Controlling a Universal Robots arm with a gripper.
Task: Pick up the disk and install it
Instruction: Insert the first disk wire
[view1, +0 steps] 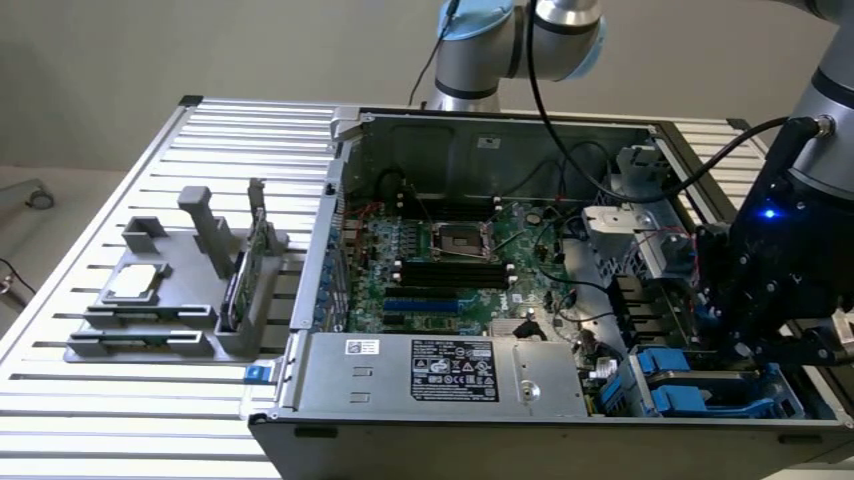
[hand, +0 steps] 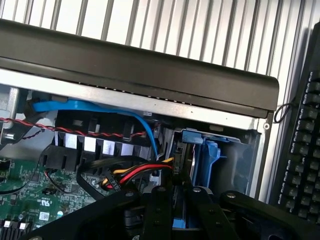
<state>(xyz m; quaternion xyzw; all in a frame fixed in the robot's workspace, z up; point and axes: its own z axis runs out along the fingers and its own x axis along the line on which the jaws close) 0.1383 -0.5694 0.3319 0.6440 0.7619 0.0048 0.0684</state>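
The disk (hand: 205, 155) stands on edge in the drive bay at the corner of the open computer case (view1: 534, 420), its blue carrier rail showing beside a dark metal edge. My black gripper (hand: 179, 194) reaches down into that bay, its fingers (hand: 161, 210) close together on the disk, with a bit of blue between them. In the exterior view the gripper (view1: 741, 345) hangs low over the case's front corner on the exterior view's right, just above the blue carriers (view1: 674, 385) in the bay.
A blue flat cable (hand: 100, 107) and red-yellow-black wires (hand: 145, 172) run right beside the bay. The motherboard (view1: 441, 260) and a grey power supply box (view1: 441, 370) fill the case. A grey fixture (view1: 174, 300) holds a small chip (view1: 134, 285). A keyboard (hand: 300, 150) lies outside the case.
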